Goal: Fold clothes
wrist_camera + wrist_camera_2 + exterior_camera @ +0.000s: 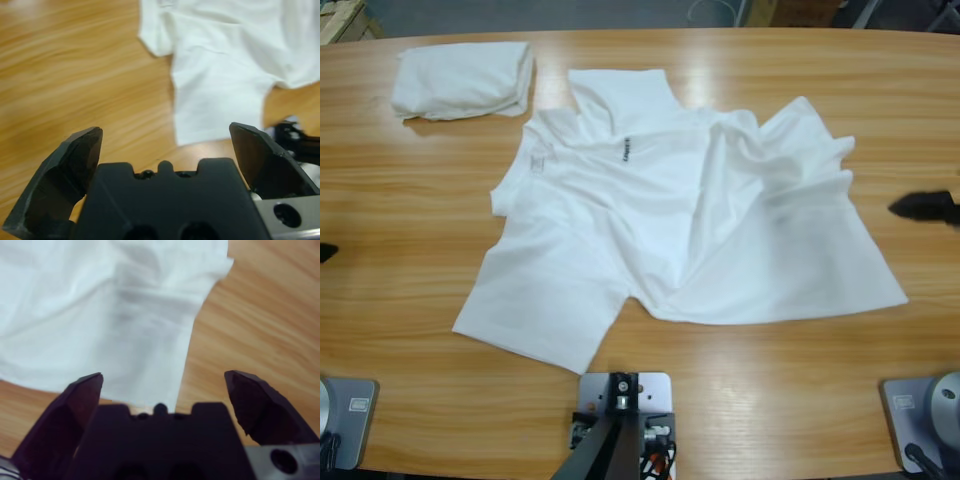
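Note:
A white T-shirt [670,215] lies crumpled and spread out on the middle of the wooden table, with a small dark line of lettering [626,148] on its chest. A second white T-shirt [465,78] lies folded at the back left. My left gripper [165,142] is open and empty over bare wood, with the shirt's sleeve and hem [220,100] ahead of it. My right gripper [162,382] is open and empty, held above the shirt's edge [150,340]. In the high view only black tips show, at the left edge [326,252] and the right edge [925,207].
The long wooden table [410,210] runs past the shirt on both sides, with bare wood along the front. The table's far edge lies just behind the folded shirt.

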### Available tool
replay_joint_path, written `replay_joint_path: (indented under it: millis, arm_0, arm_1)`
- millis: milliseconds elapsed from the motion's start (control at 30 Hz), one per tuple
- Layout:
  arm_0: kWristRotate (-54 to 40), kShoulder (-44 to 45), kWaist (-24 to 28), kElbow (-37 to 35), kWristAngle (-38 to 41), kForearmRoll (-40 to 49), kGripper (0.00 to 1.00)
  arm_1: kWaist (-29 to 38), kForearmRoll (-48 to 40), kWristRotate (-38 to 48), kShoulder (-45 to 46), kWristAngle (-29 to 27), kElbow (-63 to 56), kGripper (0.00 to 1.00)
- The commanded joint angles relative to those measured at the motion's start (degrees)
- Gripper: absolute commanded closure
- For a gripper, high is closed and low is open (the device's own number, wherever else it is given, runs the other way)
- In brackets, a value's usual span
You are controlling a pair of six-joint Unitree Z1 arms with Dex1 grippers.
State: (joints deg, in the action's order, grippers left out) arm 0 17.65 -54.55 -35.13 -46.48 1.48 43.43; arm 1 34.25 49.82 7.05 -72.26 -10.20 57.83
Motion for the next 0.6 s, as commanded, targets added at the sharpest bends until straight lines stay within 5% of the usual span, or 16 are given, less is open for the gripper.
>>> replay_joint_path:
  millis: [33, 267, 600]
  arm_0:
    - [12.3, -9.9, -11.6, 4.2, 1.8, -4.4, 0.013]
    - [20.6, -23.9, -18.6, 0.7, -0.4, -6.9, 0.008]
    - [29.6, -35.9, -20.8, -2.1, -5.5, -7.0, 0.004]
  arm_1:
    - [-3.6, 2.5, -0.5, -19.6, 2.7, 12.8, 0.021]
    - [-13.4, 8.1, -0.8, -30.6, 7.2, 29.0, 0.000]
    - [-14.0, 8.6, -1.7, -42.2, 7.4, 35.9, 0.000]
